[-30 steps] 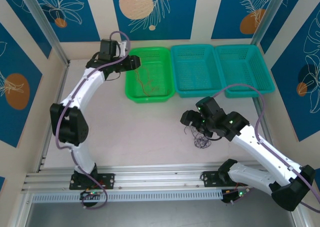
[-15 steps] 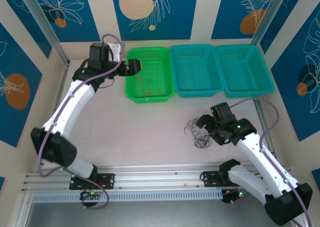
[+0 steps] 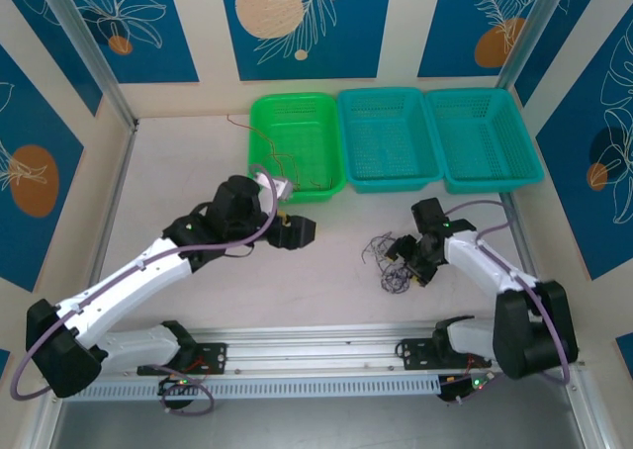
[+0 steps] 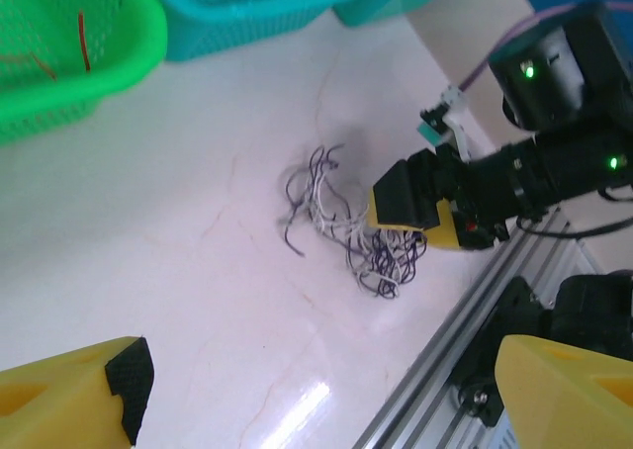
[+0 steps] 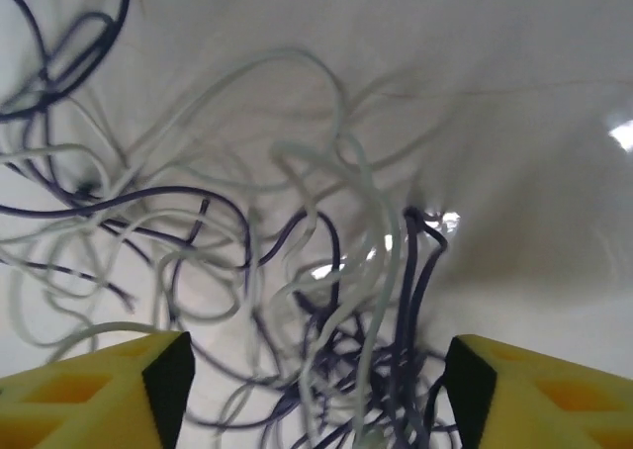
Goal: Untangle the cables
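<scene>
Whitish and dark cables lie tangled at 4 o'clock. Right gripper straddles them, jaws wide, probably to pluck one. Left gripper hovers wide, empty.

White arm links with black joints, lilac cabling looped alongside; right gripper has yellow fingers, black pads, green lights

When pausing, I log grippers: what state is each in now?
Left gripper: open, empty.
Right gripper: open, fingers either side of the cables, not closed.
</scene>
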You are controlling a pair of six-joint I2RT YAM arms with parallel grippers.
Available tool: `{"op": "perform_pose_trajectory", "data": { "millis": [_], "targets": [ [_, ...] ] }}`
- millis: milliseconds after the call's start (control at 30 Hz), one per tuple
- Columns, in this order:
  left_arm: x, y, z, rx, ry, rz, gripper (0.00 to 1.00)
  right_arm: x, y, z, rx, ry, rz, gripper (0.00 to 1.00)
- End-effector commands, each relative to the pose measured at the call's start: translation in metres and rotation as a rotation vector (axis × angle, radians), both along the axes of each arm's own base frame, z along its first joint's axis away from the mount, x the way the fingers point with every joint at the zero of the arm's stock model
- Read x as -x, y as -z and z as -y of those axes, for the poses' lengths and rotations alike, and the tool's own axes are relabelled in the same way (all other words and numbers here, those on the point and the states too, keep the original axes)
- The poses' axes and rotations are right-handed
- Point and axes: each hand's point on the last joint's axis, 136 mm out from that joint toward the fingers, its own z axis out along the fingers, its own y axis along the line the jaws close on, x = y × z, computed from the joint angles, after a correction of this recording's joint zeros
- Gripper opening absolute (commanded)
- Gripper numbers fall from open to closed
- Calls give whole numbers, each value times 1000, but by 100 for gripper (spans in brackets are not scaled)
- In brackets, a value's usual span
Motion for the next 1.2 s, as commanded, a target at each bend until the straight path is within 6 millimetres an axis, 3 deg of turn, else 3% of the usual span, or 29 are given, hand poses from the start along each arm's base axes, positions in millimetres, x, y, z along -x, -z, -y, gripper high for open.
{"op": "perform_pose_trajectory", "data": {
  "millis": [0, 100, 267, 367, 467, 533, 767, 967, 1167],
  "targets": [
    [-1, 1, -7, 4, -52, 27, 90, -22, -6, -27, -44, -142, 64, 46],
    [1, 21, -30, -118, -99, 9, 88, -28, -10, -47, -13, -319, 97, 19],
    [6, 51, -55, -253, -121, -52, 84, -26, -22, -98, -38, -606, 173, 0],
    [12, 62, -54, -246, -43, -61, 84, -19, -31, -131, -128, -726, 210, 0],
    [14, 82, -60, -289, -3, -68, 81, -16, -36, -146, -138, -782, 236, 0],
    [14, 96, -62, -288, 10, -108, 76, -16, -34, -147, -125, -791, 231, 0],
    [17, 137, -38, -163, 43, -265, 67, -11, -25, -148, -101, -822, 180, 0],
    [-2, 162, -22, -98, -45, -346, 59, -9, -17, -151, -69, -805, 145, 0],
    [-21, 182, -18, -133, -113, -377, 38, -2, -10, -157, -65, -788, 130, 0]
  ]
}}
